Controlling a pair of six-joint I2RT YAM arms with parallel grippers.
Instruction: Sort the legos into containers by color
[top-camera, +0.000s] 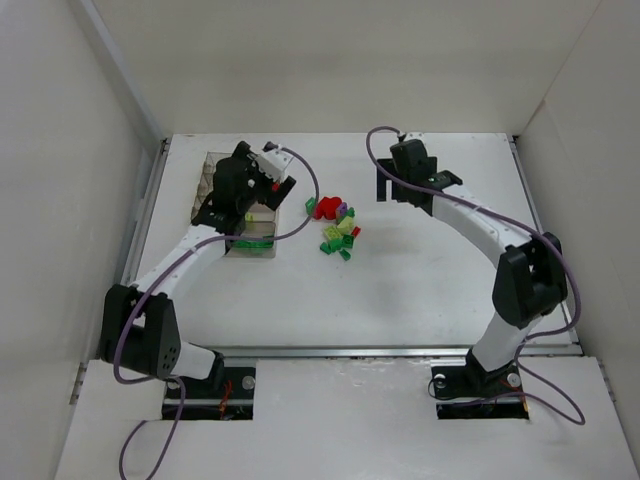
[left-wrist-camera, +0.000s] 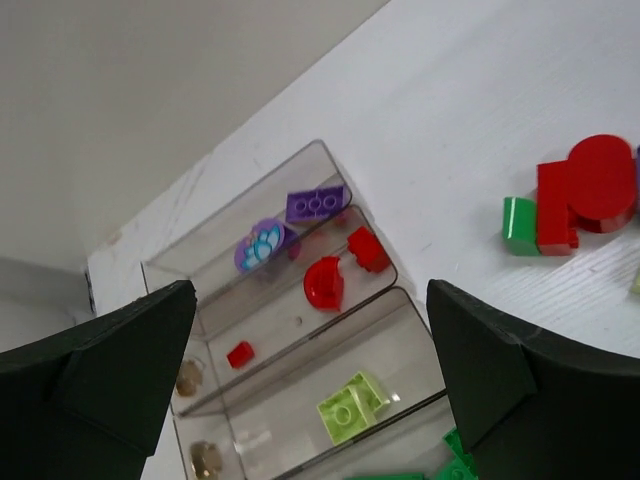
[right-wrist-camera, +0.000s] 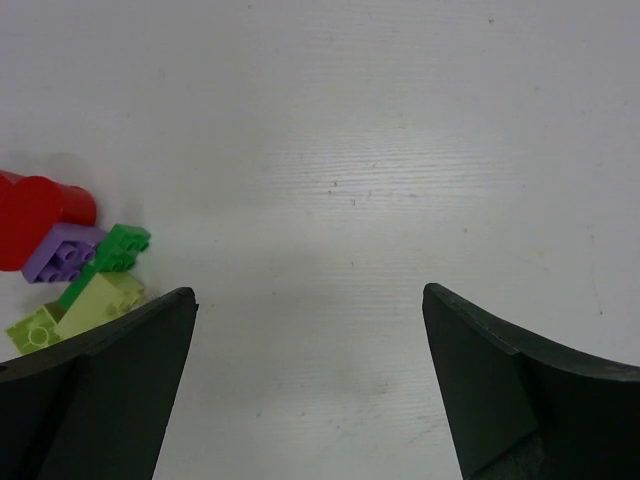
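The clear tray (top-camera: 212, 175) lies at the back left. In the left wrist view its compartments (left-wrist-camera: 400, 340) hold purple pieces (left-wrist-camera: 315, 203), red pieces (left-wrist-camera: 324, 283), a lime brick (left-wrist-camera: 353, 405) and dark green bricks (left-wrist-camera: 455, 468), one color in each. My left gripper (top-camera: 235, 205) hangs open and empty above the tray (left-wrist-camera: 312, 380). A loose pile of legos (top-camera: 338, 228) lies mid-table, right of the tray. My right gripper (top-camera: 415, 190) is open and empty over bare table (right-wrist-camera: 310, 390), right of the pile. Red (right-wrist-camera: 35, 215), purple (right-wrist-camera: 62, 250), green (right-wrist-camera: 115, 255) and lime (right-wrist-camera: 95, 300) bricks show at its left.
White walls enclose the table on the left, back and right. In the left wrist view, loose red pieces (left-wrist-camera: 580, 190) and a green brick (left-wrist-camera: 519, 224) lie on the table just right of the tray. The tray sits near the table's left edge.
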